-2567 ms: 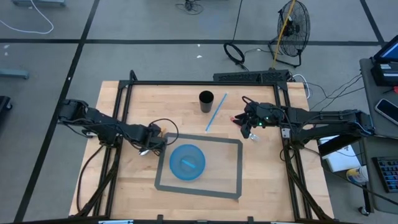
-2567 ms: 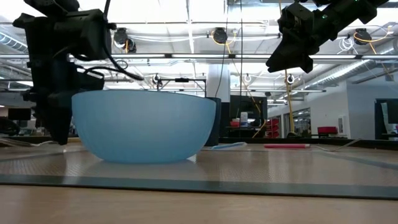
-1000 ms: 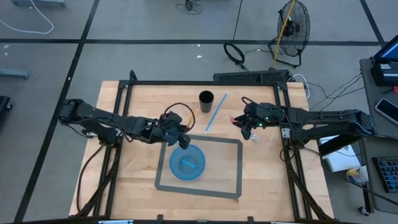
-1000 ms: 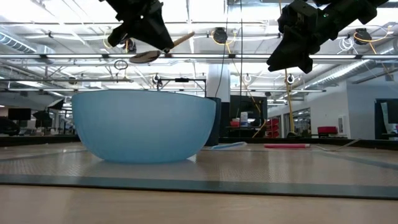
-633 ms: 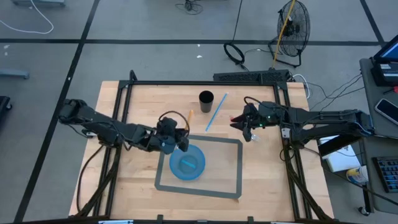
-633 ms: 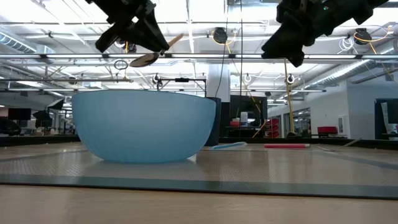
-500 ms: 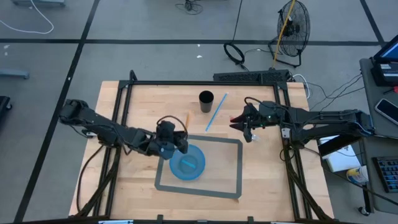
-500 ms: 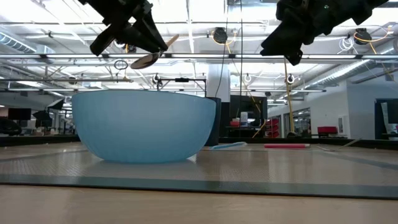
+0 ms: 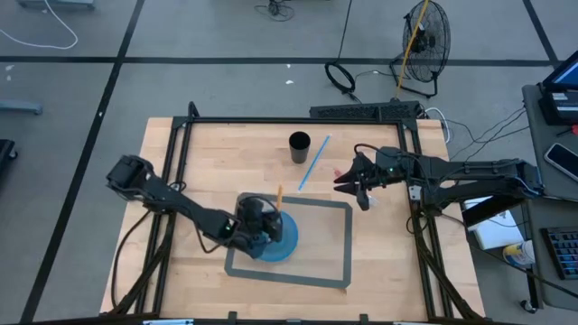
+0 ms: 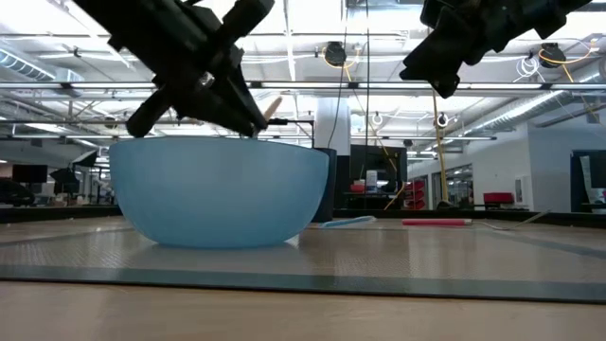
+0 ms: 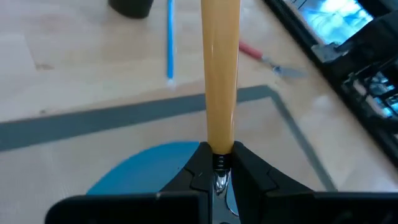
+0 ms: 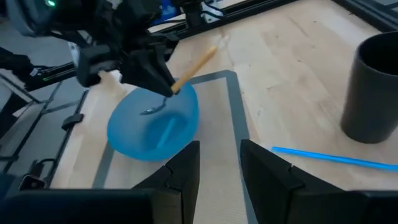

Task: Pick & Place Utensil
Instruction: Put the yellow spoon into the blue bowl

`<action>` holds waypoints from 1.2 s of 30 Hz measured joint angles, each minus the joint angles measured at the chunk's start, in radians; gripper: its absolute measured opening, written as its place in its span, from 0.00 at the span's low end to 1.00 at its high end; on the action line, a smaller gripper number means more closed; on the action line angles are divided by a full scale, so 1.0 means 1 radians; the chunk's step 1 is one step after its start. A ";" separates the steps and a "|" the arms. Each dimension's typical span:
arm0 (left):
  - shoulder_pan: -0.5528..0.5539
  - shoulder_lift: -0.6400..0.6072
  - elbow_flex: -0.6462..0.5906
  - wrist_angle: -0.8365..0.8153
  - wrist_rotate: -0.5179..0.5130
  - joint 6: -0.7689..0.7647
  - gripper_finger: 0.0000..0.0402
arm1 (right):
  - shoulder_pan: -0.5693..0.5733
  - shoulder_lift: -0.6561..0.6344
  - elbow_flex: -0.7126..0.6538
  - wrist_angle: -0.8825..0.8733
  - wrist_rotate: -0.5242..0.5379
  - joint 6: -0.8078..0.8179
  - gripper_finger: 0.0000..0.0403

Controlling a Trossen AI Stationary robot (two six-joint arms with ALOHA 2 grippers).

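A spoon with a tan handle and a metal bowl sits in my left gripper, which is shut on it over the blue bowl. The blue bowl stands inside a grey taped rectangle, and a light blue utensil lies in it. My right gripper is open and hovers to the right, above a red-handled utensil that lies flat on the table. In the low view my left gripper is just above the bowl's rim. My left gripper pinches the spoon between its two fingers at the handle's lower end, where the metal neck begins. The fingers come slanting down from the table's left. The spoon is lifted clear and tilted: its handle rises toward the far side, and its metal bowl hangs over the blue bowl.
A black cup stands near the far edge, with a long blue straw-like stick lying flat beside it. A black frame rail borders the table. Bare wood lies right of the taped rectangle.
My left gripper has carried the spoon toward the near edge and down, from above the bowl's far-left rim to low over the bowl. The spoon has tipped, its handle now rising more steeply. My right gripper has shifted slightly toward the near edge.
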 joint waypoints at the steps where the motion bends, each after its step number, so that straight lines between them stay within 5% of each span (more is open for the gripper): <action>1: -0.002 0.009 0.000 0.004 0.000 -0.006 0.08 | 0.000 0.000 0.000 0.000 -0.010 0.000 0.28; 20: 0.009 0.020 0.001 -0.027 -0.043 0.136 0.08 | 0.000 0.000 0.000 -0.008 -0.010 -0.026 0.28; 36: 0.029 0.085 0.000 0.022 0.063 0.148 0.08 | 0.000 0.000 0.000 -0.020 -0.009 -0.040 0.28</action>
